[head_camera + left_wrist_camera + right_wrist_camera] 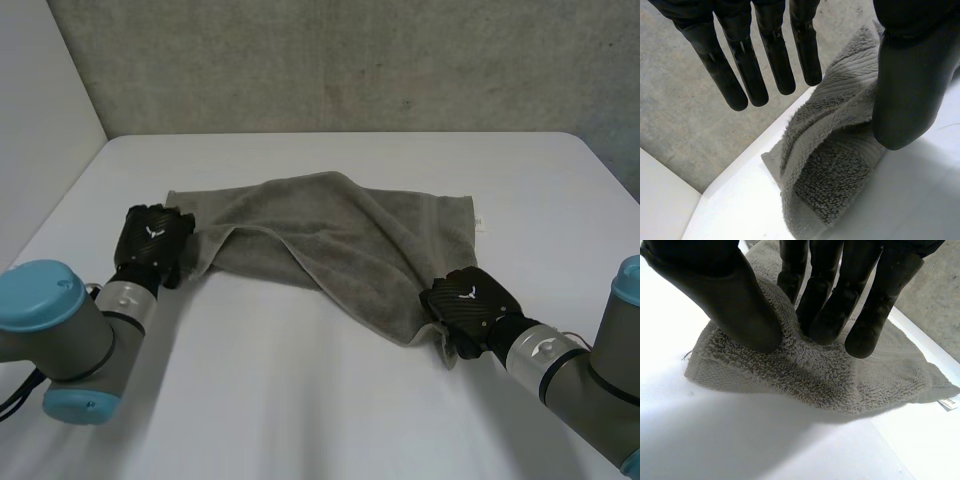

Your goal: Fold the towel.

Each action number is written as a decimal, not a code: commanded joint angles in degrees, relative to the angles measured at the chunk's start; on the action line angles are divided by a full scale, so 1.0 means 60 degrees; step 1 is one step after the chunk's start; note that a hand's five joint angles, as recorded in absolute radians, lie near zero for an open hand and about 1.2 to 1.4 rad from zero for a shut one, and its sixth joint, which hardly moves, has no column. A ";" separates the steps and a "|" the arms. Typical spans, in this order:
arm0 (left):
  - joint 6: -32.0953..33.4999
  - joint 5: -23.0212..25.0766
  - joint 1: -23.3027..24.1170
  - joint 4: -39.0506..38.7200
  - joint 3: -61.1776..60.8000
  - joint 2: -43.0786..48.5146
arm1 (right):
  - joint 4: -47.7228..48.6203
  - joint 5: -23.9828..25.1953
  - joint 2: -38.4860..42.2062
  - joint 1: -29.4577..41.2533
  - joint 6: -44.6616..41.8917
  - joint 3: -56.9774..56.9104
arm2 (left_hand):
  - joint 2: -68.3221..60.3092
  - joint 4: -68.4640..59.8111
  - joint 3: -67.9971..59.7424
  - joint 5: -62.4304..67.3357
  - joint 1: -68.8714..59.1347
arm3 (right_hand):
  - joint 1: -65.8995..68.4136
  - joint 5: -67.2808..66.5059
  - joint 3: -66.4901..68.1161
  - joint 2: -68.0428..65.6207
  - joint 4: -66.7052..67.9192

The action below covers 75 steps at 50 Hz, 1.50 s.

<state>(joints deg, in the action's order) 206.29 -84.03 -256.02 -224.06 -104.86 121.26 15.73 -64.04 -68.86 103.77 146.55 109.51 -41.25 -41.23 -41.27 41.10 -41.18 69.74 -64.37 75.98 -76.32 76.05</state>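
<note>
As the head view shows it, the towel (340, 235) lies mid-table on the white table (330, 410), rumpled, one flap thrown diagonally across itself. My left hand (152, 245) stands at its near left corner and my right hand (468, 303) at its near right corner. A grey concrete wall (350, 60) closes the far side, and a small label (479, 221) shows at the towel's far right edge. From the left wrist view, my fingers (772, 55) are straight and held well off the thumb (910, 90). The corner lies loose beneath the gap, doubled on itself and not gripped. From the right wrist view, thumb (740, 310) and fingertips (827, 320) bear down on the corner and pinch a ridge of pile between them, so that hold is made. Assessment: thick terry, soft, light and limp, with no stiffness to carry a fold, so it should sag and drag between holds. The pile should not slip, and nothing is fragile. The best hold is at the hemmed corners, with all layers pinched together. The table surface looks smooth, with room on the near side for laying the fold.
</note>
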 commanded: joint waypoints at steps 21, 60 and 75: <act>-0.0059 0.0017 0.0482 -0.0055 -0.0334 -0.0447 | -0.0132 -0.0123 -0.0067 -0.0113 0.0171 -0.0205 | -0.6458 -0.6461 -0.6455 0.4817 -0.6470 | 0.1710 -0.0938 0.0670 -0.0613 0.0658; -0.4674 0.1539 -0.2155 0.4897 -0.1300 -0.4713 | -0.8556 0.1078 -0.1327 -0.2295 -0.3638 -0.4455 | -0.6458 -0.6461 -0.6455 0.4817 -0.6470 | 0.1710 -0.0938 0.0670 -0.0613 0.0658; -0.4806 0.1262 -0.1261 0.4736 0.2492 -0.2852 | -0.6174 0.0991 0.0679 -0.1391 -0.2661 -0.8091 | -0.6458 -0.6461 -0.6455 0.4817 -0.6470 | 0.1710 -0.0938 0.0670 -0.0613 0.0658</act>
<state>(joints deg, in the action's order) 178.15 -74.88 -267.20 -195.51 -104.76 100.33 -30.38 -57.47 -68.22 91.05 125.59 76.05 -85.84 -86.55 -88.48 83.94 -82.41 69.96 -64.37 75.98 -76.33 76.58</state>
